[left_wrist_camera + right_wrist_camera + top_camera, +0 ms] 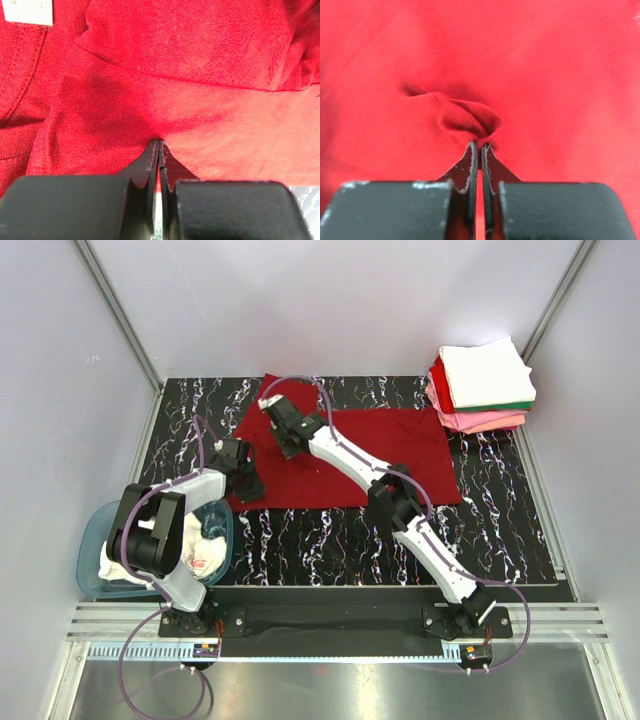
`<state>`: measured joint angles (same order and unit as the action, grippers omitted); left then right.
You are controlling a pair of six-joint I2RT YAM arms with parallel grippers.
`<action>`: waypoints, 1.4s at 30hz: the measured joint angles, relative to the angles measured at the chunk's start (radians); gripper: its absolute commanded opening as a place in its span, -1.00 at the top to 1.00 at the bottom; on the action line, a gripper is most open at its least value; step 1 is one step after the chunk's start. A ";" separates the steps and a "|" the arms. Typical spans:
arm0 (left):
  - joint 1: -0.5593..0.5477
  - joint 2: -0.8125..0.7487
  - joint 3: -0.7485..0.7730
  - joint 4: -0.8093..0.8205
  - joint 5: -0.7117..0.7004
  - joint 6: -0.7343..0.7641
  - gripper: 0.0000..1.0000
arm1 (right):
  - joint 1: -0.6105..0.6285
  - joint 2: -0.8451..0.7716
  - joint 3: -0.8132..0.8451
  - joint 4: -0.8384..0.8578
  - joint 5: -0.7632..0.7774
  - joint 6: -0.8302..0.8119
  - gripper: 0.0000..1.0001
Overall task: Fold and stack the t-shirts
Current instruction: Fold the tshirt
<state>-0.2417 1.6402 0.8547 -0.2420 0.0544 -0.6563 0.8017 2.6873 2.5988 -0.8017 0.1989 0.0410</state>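
A dark red t-shirt (380, 455) lies spread across the middle of the black marbled table. My left gripper (247, 480) sits at the shirt's near left edge. In the left wrist view it (159, 145) is shut on the red cloth (200, 115), with the collar seam and a white neck label (27, 11) at upper left. My right gripper (284, 440) is over the shirt's far left part. The right wrist view shows it (479, 146) shut, pinching a small raised pucker of the red cloth (470, 117).
A stack of folded t-shirts (485, 385), white on top with green, red and pink below, stands at the back right corner. A teal plastic tub (100, 550) holding a white printed shirt (205, 550) sits off the table's left near side. Metal frame posts rise at both back corners.
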 measured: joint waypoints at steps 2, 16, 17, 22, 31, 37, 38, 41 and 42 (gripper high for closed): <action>0.000 -0.002 -0.002 0.002 0.000 0.000 0.91 | -0.036 0.005 0.021 0.035 0.022 0.019 0.43; 0.003 -0.061 0.038 -0.175 -0.013 0.035 -0.09 | -0.176 -0.103 -0.118 0.171 0.155 0.066 -0.99; 0.006 -0.061 0.072 -0.201 -0.014 0.045 -0.14 | -0.173 -0.145 -0.174 0.175 0.159 0.067 -0.99; 0.061 -0.007 0.369 -0.282 -0.002 0.114 -0.17 | -0.187 -0.472 -0.532 0.192 0.145 0.111 -0.99; 0.174 0.494 1.108 -0.294 0.125 0.232 -0.19 | -0.337 -1.179 -1.331 0.346 -0.053 0.294 -0.99; 0.227 0.832 1.400 -0.261 0.266 0.169 0.01 | -0.307 -1.300 -1.677 0.419 -0.214 0.351 -0.99; 0.236 0.842 1.381 -0.250 0.283 0.155 0.01 | -0.306 -1.305 -1.698 0.418 -0.220 0.363 -0.99; 0.257 0.765 1.131 -0.165 0.310 0.114 -0.14 | -0.309 -1.315 -1.700 0.403 -0.168 0.404 -0.99; 0.260 0.723 1.049 -0.163 0.308 0.107 -0.21 | -0.311 -1.320 -1.695 0.395 -0.146 0.417 -0.99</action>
<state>0.0181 2.3627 1.9038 -0.4049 0.3626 -0.5491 0.4904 1.3678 0.9039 -0.4065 0.0532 0.4580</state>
